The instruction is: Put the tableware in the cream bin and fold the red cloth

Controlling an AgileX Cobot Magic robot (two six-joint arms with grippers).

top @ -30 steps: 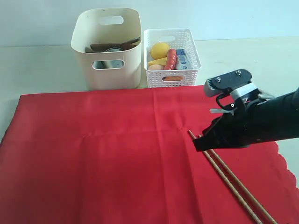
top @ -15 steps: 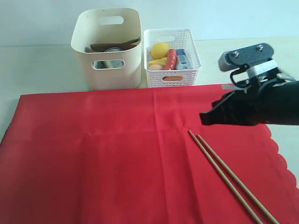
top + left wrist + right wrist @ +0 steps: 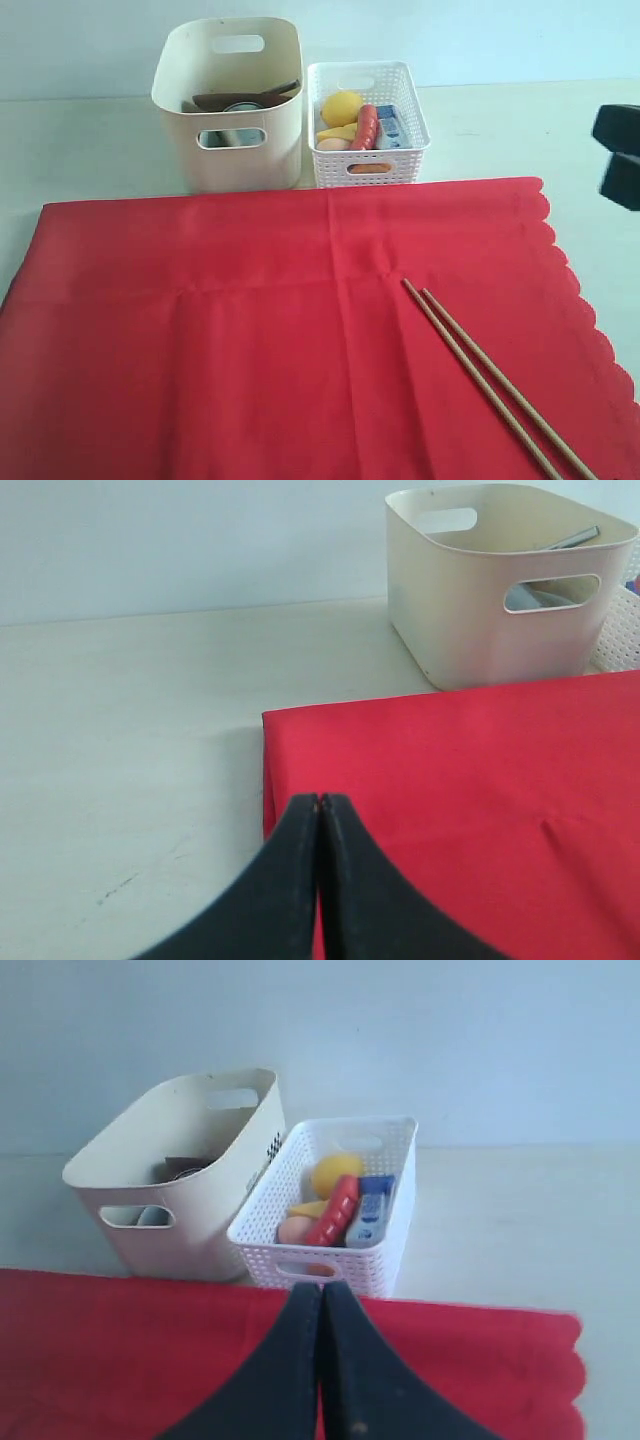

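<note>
Chopsticks (image 3: 490, 390) on cloth (image 3: 200, 330), lower right of exterior frame, pair side by side, not yet binned.
Long axis diagonal: one end mid-frame, other toward lower right corner.
Bin (image 3: 280, 150) upper left, well apart, some tableware inside.
Right fingers (image 3: 290, 1360) pressed together, empty, facing basket (image 3: 260, 1245).
Right arm (image 3: 620, 150) at right edge, above chopsticks in frame.
Left fingers (image 3: 295, 880) together, empty, at cloth edge near corner.
Your right arm nearer: you'd go down-left, fingers spread across axis.

Pale blue wall (image 3: 500, 40); off-white tabletop (image 3: 90, 150), possibly wood-grained; even light.
</note>
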